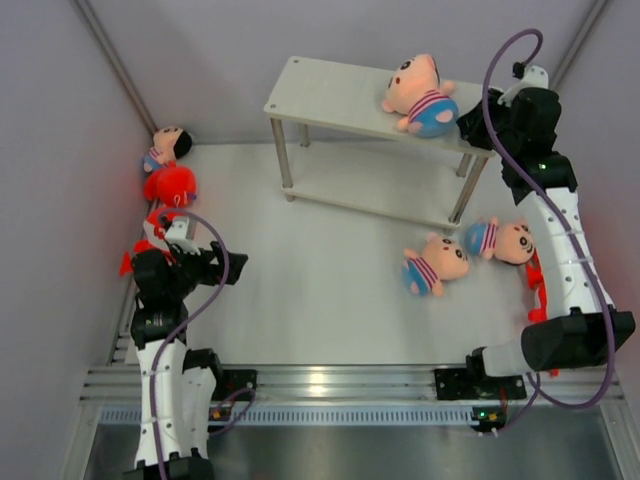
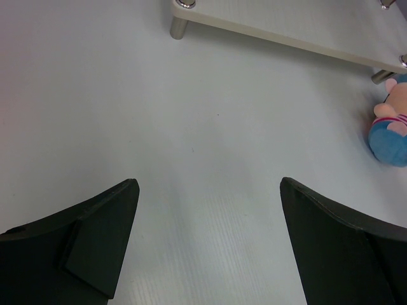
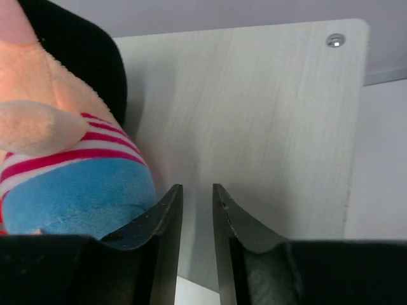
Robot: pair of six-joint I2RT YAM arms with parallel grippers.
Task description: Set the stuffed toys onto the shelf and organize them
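As the doll [image 1: 420,95] rested on the shelf [image 1: 330,92], the right claw [image 3: 197,187] stood narrow and empty, while the left claw [image 2: 208,182] gaped wide.

peach doll [image 1: 420,95], red-striped shirt, off-white shelf [image 1: 325,90]

white table [image 1: 320,300] between pale lilac walls [image 1: 60,200], silver rail [image 1: 330,383] along its near edge.

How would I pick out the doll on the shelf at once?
Find the pale two-tier shelf at the back of the table. On its top board, near the right end, lies a peach doll in a striped shirt and blue bottoms. It alone is on the shelf; its lookalikes lie on the table.
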